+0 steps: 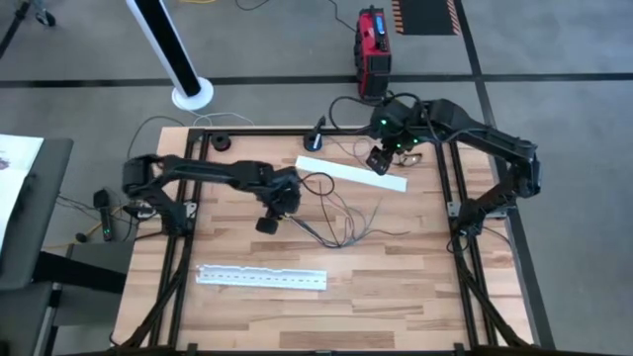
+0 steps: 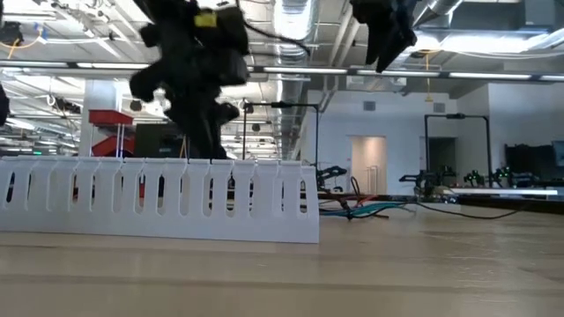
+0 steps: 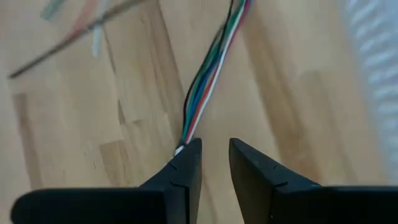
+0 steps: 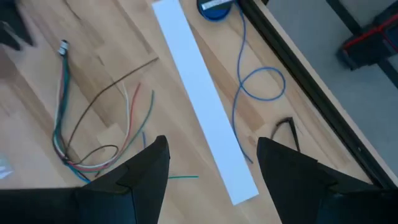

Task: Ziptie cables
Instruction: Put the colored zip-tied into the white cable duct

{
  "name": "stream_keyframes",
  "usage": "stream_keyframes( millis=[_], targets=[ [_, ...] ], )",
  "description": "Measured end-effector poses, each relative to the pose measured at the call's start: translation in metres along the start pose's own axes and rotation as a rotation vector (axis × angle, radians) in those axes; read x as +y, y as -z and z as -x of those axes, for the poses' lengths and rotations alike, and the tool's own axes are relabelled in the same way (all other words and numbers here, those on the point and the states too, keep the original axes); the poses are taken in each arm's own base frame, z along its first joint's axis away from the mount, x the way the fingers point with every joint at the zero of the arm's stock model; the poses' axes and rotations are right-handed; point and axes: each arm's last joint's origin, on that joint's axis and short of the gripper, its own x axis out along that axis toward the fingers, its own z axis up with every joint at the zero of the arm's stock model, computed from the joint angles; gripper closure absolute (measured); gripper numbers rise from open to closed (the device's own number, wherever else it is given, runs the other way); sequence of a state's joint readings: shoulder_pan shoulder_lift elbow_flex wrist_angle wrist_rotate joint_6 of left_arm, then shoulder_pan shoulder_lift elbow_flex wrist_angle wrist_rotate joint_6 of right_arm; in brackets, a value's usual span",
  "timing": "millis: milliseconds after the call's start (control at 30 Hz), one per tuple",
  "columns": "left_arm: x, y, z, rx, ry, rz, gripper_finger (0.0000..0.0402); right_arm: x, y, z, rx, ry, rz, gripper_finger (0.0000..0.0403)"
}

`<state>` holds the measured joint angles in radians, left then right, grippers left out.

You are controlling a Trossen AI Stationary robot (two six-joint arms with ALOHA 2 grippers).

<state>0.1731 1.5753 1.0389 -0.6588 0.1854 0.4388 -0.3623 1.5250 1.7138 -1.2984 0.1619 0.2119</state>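
On the wooden surface (image 1: 396, 287), the cables (image 1: 341, 222) sprawl loose mid-table. The left gripper (image 3: 214, 163), slightly parted, grips nothing and could close beside their end; the right gripper (image 4: 211, 163) hovers wide open.

Two dark jointed arms, wedge-shaped black jaws.

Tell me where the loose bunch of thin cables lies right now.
In the high view, the bunch of thin multicoloured cables lies mid-table, right of the left hand and just below the flat white strip.
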Motion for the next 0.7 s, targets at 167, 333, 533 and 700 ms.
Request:
stream_keyframes(
  millis=[167,333,533,700],
  targets=[
    [0.017,0.000,-0.025,0.143,0.047,-0.070,0.0326,0.007,0.006,0.010,-0.020,-0.021,0.023,0.0164],
    [0.025,0.001,-0.044,0.177,0.086,-0.107,0.0326,0.018,0.009,0.013,-0.021,-0.045,0.055,0.0164],
    [0.030,0.002,-0.063,0.178,0.099,-0.132,0.0326,0.031,0.013,0.016,-0.020,-0.069,0.083,0.0164],
    [0.034,-0.001,-0.069,0.196,-0.024,-0.069,0.0326,0.040,0.018,0.018,-0.008,-0.084,0.093,0.0164]
  ],
)
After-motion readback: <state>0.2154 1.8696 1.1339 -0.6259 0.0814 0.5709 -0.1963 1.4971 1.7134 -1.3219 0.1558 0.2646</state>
